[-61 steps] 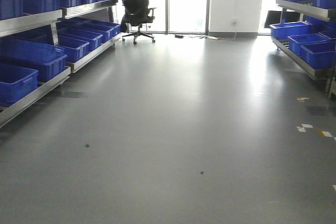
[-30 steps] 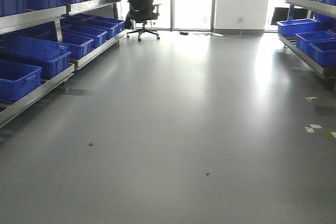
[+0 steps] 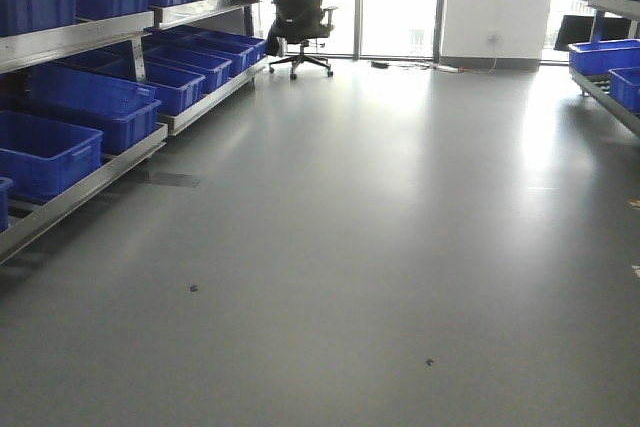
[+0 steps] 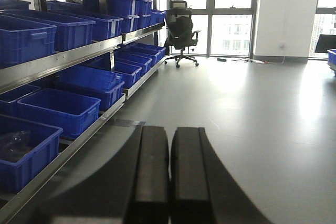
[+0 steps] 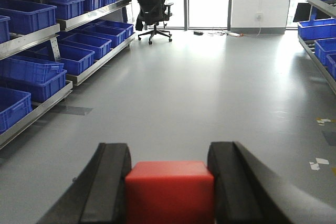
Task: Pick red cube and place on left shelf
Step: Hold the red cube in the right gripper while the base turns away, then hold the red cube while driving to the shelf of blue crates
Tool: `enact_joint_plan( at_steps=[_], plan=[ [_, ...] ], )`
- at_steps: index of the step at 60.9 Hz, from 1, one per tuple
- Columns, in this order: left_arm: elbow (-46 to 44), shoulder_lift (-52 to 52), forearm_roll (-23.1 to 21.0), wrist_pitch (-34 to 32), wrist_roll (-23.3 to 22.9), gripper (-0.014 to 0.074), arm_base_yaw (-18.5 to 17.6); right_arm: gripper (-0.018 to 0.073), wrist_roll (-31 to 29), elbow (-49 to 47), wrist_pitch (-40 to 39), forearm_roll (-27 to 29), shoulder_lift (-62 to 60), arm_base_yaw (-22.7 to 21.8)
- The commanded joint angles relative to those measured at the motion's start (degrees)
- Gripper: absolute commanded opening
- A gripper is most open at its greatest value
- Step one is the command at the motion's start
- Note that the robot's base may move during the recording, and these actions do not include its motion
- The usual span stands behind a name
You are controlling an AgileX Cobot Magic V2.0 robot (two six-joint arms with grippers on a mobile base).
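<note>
The red cube (image 5: pixel 169 190) sits between the two black fingers of my right gripper (image 5: pixel 169 157), which is shut on it and held above the grey floor. My left gripper (image 4: pixel 169 135) is shut, its pads pressed together with nothing between them. The left shelf (image 3: pixel 95 37) is a steel rack lined with dark-blue crates (image 3: pixel 45 152) and runs along the left side of the room. That left shelf (image 4: pixel 63 59) fills the left half of the left wrist view and stands further off as the left shelf (image 5: pixel 31 38) in the right wrist view. Neither gripper shows in the front view.
A black office chair (image 3: pixel 300 7) stands by the windows at the far end of the left rack. Another steel rack with blue crates (image 3: pixel 605 57) lines the right wall. Grey floor (image 3: pixel 380 247) stretches between the two racks, with small dark specks on it.
In the front view the whole scene has slid to the right: the chair and left rack now sit further right, and the right rack has mostly left the frame.
</note>
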Motion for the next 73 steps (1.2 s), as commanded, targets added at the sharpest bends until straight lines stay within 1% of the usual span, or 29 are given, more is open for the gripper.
enact_joint_plan(
  at_steps=[1, 73],
  plan=[
    [1.4, -0.9, 0.0, -4.7, 0.0, 0.0102, -0.2, 0.0058, -0.2, -1.7, -5.5, -0.5, 0.2, -0.2],
    [1.4, -0.9, 0.0, -4.7, 0.0, 0.0102, -0.2, 0.0058, -0.2, -1.7, -5.5, -0.5, 0.2, -0.2]
  ],
)
